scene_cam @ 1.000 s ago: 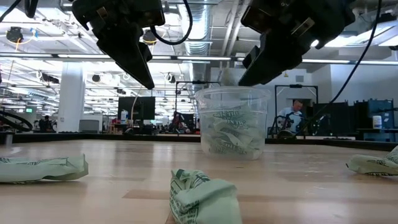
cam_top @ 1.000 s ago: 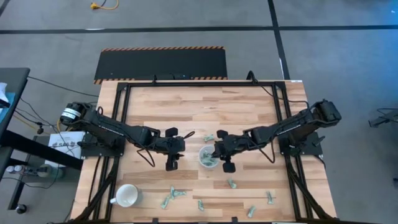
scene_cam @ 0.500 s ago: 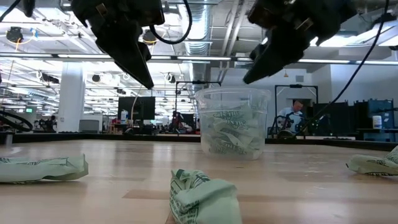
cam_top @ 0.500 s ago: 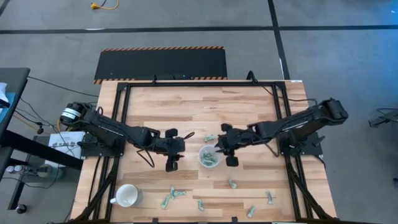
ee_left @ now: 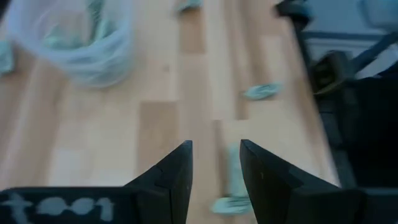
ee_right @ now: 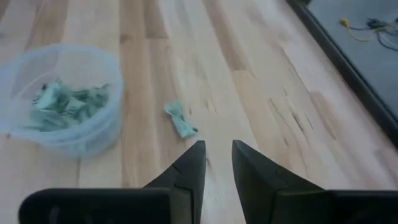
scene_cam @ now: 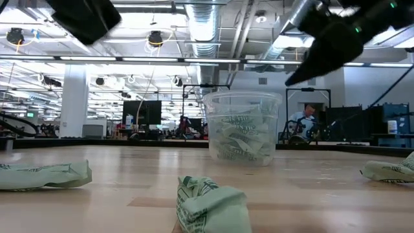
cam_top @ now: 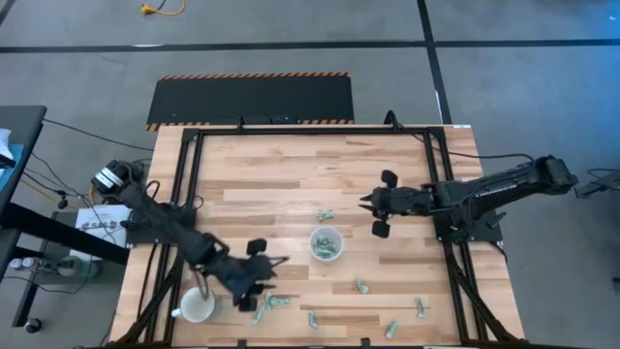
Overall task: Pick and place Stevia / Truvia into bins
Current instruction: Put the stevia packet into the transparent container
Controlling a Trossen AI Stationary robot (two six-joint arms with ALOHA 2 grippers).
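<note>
The clear plastic cup (cam_top: pixel 326 244) stands mid-table with several pale green sachets inside (ee_right: pixel 65 102). More sachets lie loose on the wood: one just beyond the cup (cam_top: pixel 325 215), one on its near side (cam_top: pixel 360 286), and several along the near edge (cam_top: pixel 274 301). My left gripper (cam_top: pixel 271 267) hangs open and empty above the near-left part of the table, left of the cup; its wrist view shows a sachet (ee_left: pixel 233 183) beyond the fingers. My right gripper (cam_top: pixel 366 203) is open and empty, in the air to the right of the cup and a little farther back.
A white handled mug (cam_top: pixel 197 305) stands at the near left corner, close to my left arm. Black frame rails (cam_top: pixel 449 242) run along both table sides. In the low view, sachets (scene_cam: pixel 207 204) lie in front of the cup (scene_cam: pixel 242 126).
My left gripper has swung away from the cup's left side toward the table's near-left, ending close to the mug and the near-edge sachets. My right gripper has drawn back from over the cup toward the table's right and far side.
</note>
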